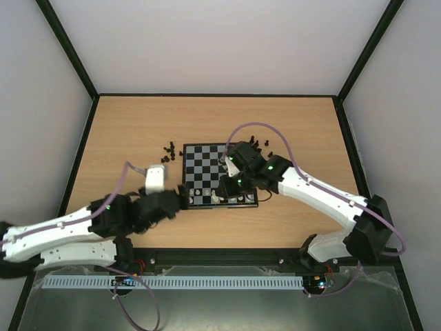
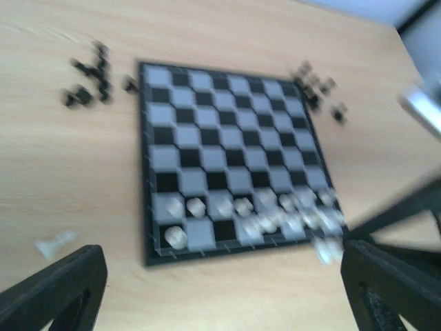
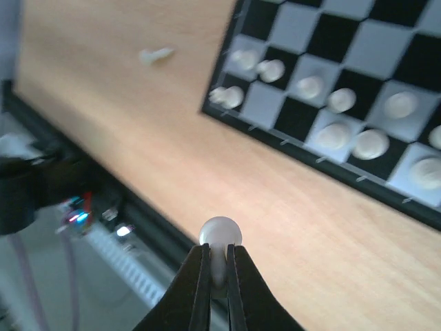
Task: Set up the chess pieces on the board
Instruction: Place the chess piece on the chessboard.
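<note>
The board lies mid-table, with cream-white chess pieces along its two near rows. Black chess pieces lie loose in a heap off its far left corner and another heap off its far right corner. One white piece lies on its side on the wood, left of the board. My left gripper hangs open and empty above the table in front of the board's near edge. My right gripper is shut on a round-headed white piece, held above the table near the board's near edge.
A black frame rail runs along the table's near edge, with a white slotted strip below it. Plain walls enclose the table on three sides. The fallen white piece lies on bare wood left of the board.
</note>
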You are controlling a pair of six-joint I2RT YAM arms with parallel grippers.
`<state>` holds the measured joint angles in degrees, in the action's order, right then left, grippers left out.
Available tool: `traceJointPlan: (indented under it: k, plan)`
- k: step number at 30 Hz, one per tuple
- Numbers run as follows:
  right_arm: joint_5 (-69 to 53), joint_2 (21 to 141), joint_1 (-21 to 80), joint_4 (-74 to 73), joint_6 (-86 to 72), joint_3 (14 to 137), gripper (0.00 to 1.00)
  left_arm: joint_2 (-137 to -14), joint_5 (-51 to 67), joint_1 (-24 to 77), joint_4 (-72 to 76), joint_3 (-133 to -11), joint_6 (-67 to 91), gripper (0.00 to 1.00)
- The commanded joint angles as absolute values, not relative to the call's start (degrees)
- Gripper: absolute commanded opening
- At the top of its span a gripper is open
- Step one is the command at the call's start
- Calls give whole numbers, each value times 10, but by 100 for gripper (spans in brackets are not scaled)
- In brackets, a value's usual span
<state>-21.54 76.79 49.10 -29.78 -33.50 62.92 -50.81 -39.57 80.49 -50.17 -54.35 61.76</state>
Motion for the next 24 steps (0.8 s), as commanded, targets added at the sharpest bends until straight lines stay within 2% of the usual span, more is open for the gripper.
traceJointPlan:
  k: [1, 5, 7, 12, 24]
  plan:
    - [-17, 822, 527, -379, -342, 680, 1, -436, -353, 626, -443, -503, 586, 99]
    - [49, 877, 546, -405, -350, 723, 1, -447, -176, 452, -359, -478, 492, 99]
    - [57, 900, 552, -412, -352, 744, 1, -476, -120, 403, -345, -475, 465, 99]
    - [101, 971, 584, -448, -358, 812, 1, -471, -82, 361, -309, -444, 459, 99]
    - [128, 1113, 627, -498, -351, 930, 1, -439, -76, 304, -317, -428, 440, 99]
